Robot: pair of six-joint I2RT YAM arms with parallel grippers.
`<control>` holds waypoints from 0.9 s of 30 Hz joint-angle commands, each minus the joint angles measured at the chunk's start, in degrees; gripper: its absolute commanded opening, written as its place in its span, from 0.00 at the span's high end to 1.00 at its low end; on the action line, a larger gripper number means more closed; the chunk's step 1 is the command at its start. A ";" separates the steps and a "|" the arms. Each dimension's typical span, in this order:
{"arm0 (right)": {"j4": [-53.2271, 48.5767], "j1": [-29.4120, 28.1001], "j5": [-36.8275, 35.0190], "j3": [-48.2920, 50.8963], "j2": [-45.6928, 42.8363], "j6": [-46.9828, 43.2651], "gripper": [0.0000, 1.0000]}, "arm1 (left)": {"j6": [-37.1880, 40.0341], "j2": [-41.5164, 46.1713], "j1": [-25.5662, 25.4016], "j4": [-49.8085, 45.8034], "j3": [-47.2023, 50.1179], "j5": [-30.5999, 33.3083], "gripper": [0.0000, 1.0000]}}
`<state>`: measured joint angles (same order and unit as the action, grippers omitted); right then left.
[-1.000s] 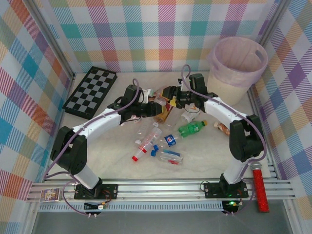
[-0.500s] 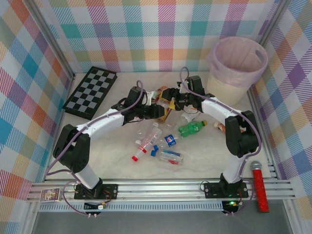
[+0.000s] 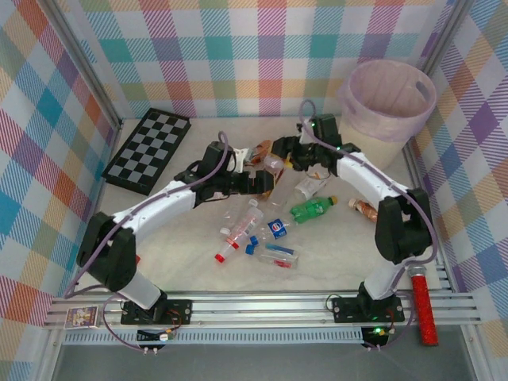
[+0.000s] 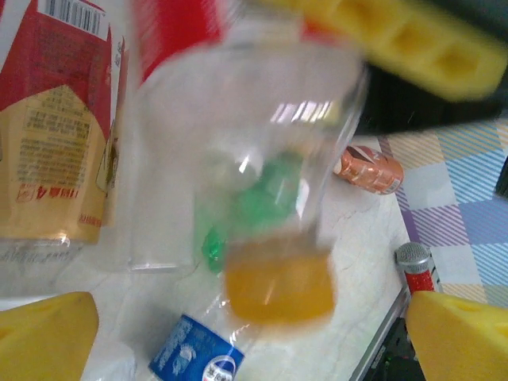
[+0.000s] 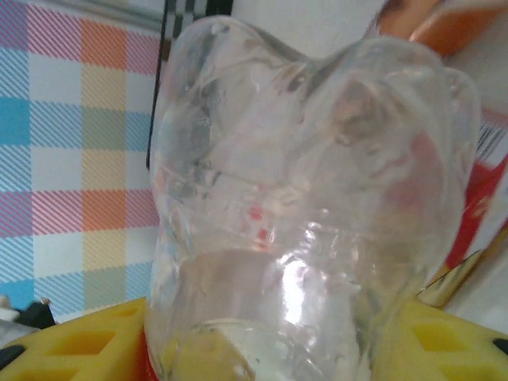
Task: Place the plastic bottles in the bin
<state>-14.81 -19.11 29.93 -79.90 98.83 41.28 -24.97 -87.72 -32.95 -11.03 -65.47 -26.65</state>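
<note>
My right gripper (image 3: pixel 282 159) is shut on a clear plastic bottle (image 3: pixel 274 165) with a red label, and holds it above the table's middle. In the right wrist view the bottle's ribbed base (image 5: pixel 309 198) bulges out beyond the yellow fingers (image 5: pixel 71 349). My left gripper (image 3: pixel 258 181) is open just in front of it. Its yellow fingertips (image 4: pixel 48 337) stand wide apart under the blurred orange cap (image 4: pixel 278 282). Several more bottles lie on the table, among them a green one (image 3: pixel 312 208), a blue-labelled one (image 3: pixel 276 228) and a brown one (image 3: pixel 363 208). The cream bin (image 3: pixel 386 103) stands at the back right.
A checkerboard (image 3: pixel 148 149) lies at the back left. A red stick (image 3: pixel 423 305) rests on the rail at the front right. Checked walls close in the table on three sides. A red-and-tan labelled bottle (image 4: pixel 55 119) lies close on the left in the left wrist view.
My left gripper has opened and let go of the clear bottle. My right gripper has closed on it, and the right wrist has barely moved.
</note>
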 commanded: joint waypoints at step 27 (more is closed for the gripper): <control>-20.05 26.93 -37.09 -42.53 7.49 -25.09 0.70 | 0.09 7.68 0.14 -8.83 2.45 7.22 0.01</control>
<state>-34.85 7.53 -4.16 -118.67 104.14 18.26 -24.01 -82.46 -32.93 -20.01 -63.48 -19.92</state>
